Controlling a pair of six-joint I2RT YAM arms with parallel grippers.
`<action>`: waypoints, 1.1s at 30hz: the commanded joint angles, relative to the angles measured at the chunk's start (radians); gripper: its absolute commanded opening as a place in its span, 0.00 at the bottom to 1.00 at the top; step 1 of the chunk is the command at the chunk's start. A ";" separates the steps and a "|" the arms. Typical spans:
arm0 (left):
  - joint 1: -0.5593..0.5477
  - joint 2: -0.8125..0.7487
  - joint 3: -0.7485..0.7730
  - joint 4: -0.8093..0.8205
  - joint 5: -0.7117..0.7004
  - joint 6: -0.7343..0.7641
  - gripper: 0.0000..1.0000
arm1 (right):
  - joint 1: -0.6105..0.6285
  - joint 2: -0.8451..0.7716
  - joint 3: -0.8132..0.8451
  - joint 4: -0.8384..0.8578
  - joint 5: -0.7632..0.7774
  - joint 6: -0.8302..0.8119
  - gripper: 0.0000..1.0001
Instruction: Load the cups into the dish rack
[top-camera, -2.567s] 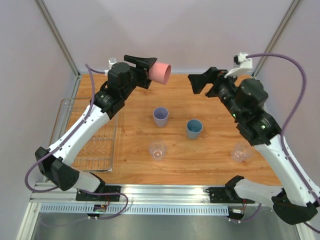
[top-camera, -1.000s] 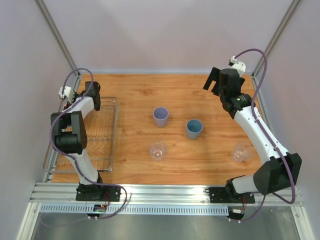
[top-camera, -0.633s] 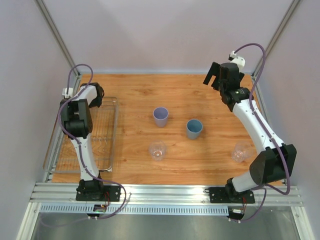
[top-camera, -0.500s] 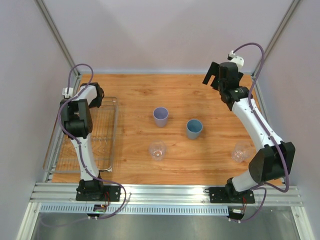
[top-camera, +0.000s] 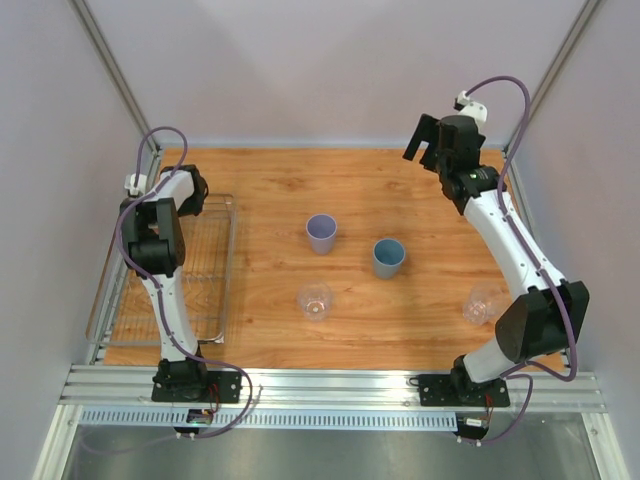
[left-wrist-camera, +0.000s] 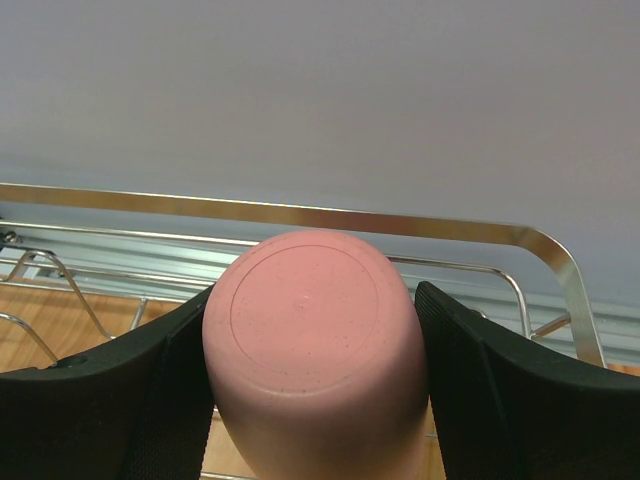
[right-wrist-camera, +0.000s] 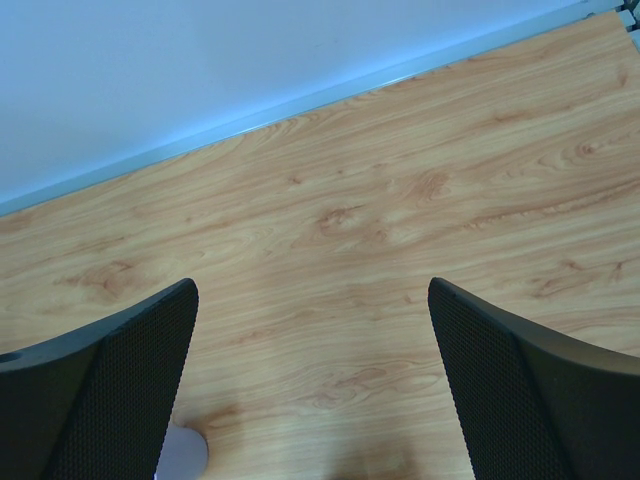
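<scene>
A pink cup sits between the black fingers of my left gripper, its base toward the wrist camera. The gripper is shut on it, just above the far end of the silver wire dish rack. From above, the rack lies at the table's left, and the pink cup is hidden under the left wrist. A lavender cup, a blue cup and two clear cups stand upright on the wood. My right gripper hangs open and empty at the far right.
The back wall rises close behind the rack's far rim. Metal frame posts stand at the table's far corners. In the right wrist view, bare wood lies under the open right gripper, and the lavender cup's rim shows at the bottom left.
The left arm carried the pink cup from the far middle to the rack's far end and folded over it. The right arm drew back toward the far right corner.
</scene>
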 joint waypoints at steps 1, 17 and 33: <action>0.006 0.001 0.041 -0.343 -0.058 -0.387 0.75 | -0.004 0.006 0.059 0.023 -0.004 -0.029 1.00; 0.006 0.015 0.084 -0.343 -0.044 -0.309 0.99 | -0.004 -0.006 0.073 0.017 -0.004 -0.060 1.00; -0.027 -0.200 0.191 -0.344 -0.053 -0.110 1.00 | -0.004 -0.043 0.067 0.014 -0.053 -0.052 1.00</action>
